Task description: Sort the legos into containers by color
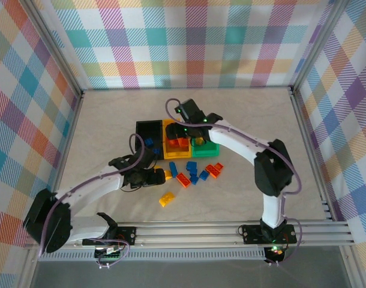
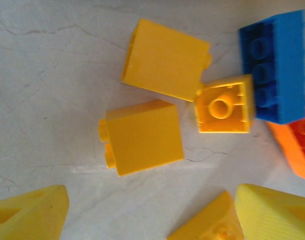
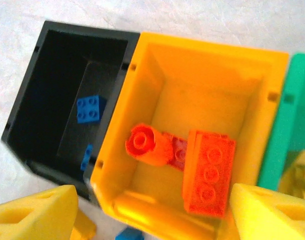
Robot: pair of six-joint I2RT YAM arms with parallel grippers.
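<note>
**Both claws apart at the brick sorting**

In the right wrist view, the right gripper (image 3: 152,200) is seen with its yellow fingers spread apart above the yellow-orange plastic bin (image 3: 212,47). Orange-red studded bricks (image 3: 208,170) lie in that bin (one shows a round end). Small blue bricks (image 3: 90,108) lie in the black bin (image 3: 87,31) at upper left. The green bin (image 3: 287,115) is joined at the right edge. The left gripper (image 2: 152,200), fingers likewise apart, is seen over loose yellow bricks (image 2: 145,136) on the pale marbled table (image 2: 42,75).

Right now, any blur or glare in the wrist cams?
Left wrist: blue studded plastic brick at the right edge is smeared, the central yellow plastic brick fairly crisp. Right wrist: soft throughout, orange-red studded brick fuzzy, pale tabletop washed out.
</note>
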